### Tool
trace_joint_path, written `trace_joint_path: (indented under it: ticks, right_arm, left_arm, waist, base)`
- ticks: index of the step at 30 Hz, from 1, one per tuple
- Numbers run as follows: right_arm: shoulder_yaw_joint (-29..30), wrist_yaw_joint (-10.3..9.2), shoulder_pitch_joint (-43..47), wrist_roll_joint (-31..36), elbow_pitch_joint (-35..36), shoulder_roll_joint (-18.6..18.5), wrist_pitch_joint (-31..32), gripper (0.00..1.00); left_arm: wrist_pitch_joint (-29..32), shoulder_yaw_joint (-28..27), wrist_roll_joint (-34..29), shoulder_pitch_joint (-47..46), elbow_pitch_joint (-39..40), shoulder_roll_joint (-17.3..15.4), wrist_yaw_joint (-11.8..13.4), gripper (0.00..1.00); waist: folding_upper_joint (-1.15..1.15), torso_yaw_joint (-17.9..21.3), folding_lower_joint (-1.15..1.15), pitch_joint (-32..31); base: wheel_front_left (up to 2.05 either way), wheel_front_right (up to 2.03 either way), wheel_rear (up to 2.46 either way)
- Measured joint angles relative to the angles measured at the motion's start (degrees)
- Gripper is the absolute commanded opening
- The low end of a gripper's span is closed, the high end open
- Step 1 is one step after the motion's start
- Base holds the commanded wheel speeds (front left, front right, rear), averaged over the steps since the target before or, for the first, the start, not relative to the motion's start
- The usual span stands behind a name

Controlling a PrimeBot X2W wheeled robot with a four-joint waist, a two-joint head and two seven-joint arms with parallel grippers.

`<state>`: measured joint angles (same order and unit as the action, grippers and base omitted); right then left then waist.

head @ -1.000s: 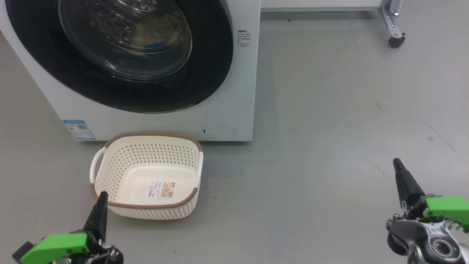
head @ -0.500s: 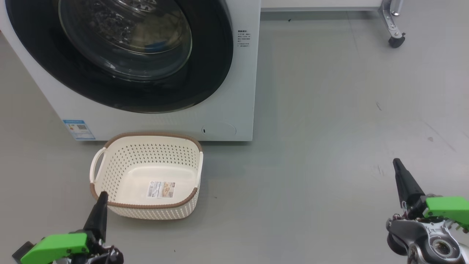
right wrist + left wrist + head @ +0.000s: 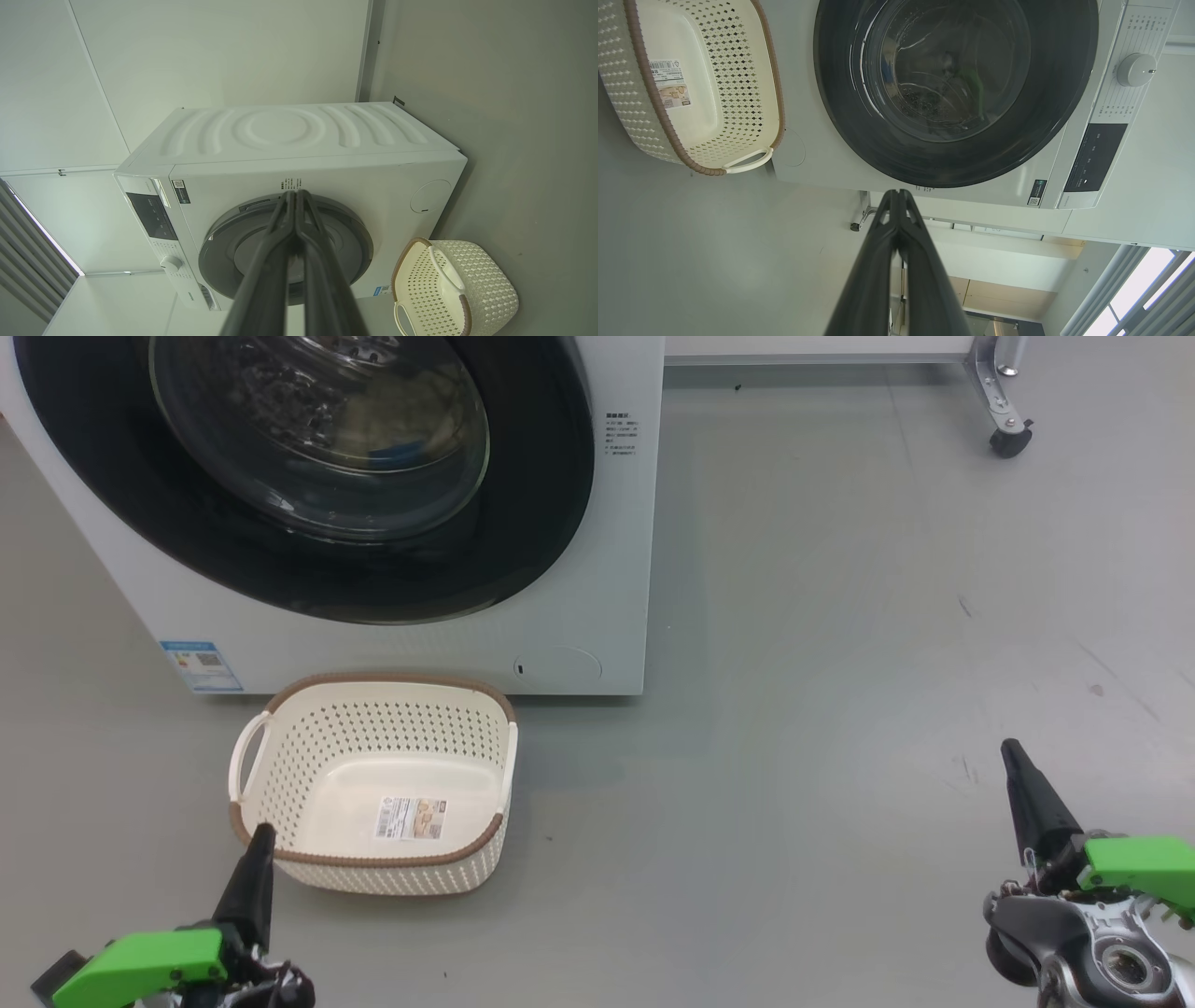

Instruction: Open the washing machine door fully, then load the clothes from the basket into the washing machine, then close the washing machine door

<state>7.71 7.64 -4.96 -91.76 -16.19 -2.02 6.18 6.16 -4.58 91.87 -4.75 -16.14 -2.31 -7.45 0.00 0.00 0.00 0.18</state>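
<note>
Showing one basket [image 3: 392, 875] | one washing machine [image 3: 611, 569] | one door [image 3: 532, 523], closed

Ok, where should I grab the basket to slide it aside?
I'd take the white side handle of the basket: it bows out clear of the perforated wall on the robot's left, close to the left gripper. Come down from above on that side, fingers opened to straddle the loop.

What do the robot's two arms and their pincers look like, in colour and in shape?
The left pincer and the right pincer each have two long black fingers that taper to a narrow tip. Behind each sits a bright green block. At the right wrist, a silver metal joint with a round opening shows, with thin wires beside it.
</note>
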Motion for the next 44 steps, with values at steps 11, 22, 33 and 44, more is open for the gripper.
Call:
trace_joint_path:
  ticks: [11,22,33,44]
  right_arm:
    - [0.0,0.00,0.0,0.0,0.0,0.0,0.0,0.00]
    - [0.0,0.00,0.0,0.0,0.0,0.0,0.0,0.00]
    - [0.0,0.00,0.0,0.0,0.0,0.0,0.0,0.00]
    - [0.0,0.00,0.0,0.0,0.0,0.0,0.0,0.00]
  left_arm:
    - [0.0,0.0,0.0,0.0,0.0,0.0,0.0,0.00]
    - [0.0,0.0,0.0,0.0,0.0,0.0,0.0,0.00]
    - [0.0,0.0,0.0,0.0,0.0,0.0,0.0,0.00]
    - [0.0,0.0,0.0,0.0,0.0,0.0,0.0,0.00]
  waist:
    - [0.00,0.0,0.00,0.0]
    - [0.00,0.0,0.00,0.0]
    - [0.00,0.0,0.00,0.0]
    - [0.00,0.0,0.00,0.0]
  base:
    - [0.00,0.00,0.00]
    - [0.00,0.00,0.00]
    - [0.00,0.00,0.00]
    - [0.00,0.00,0.00]
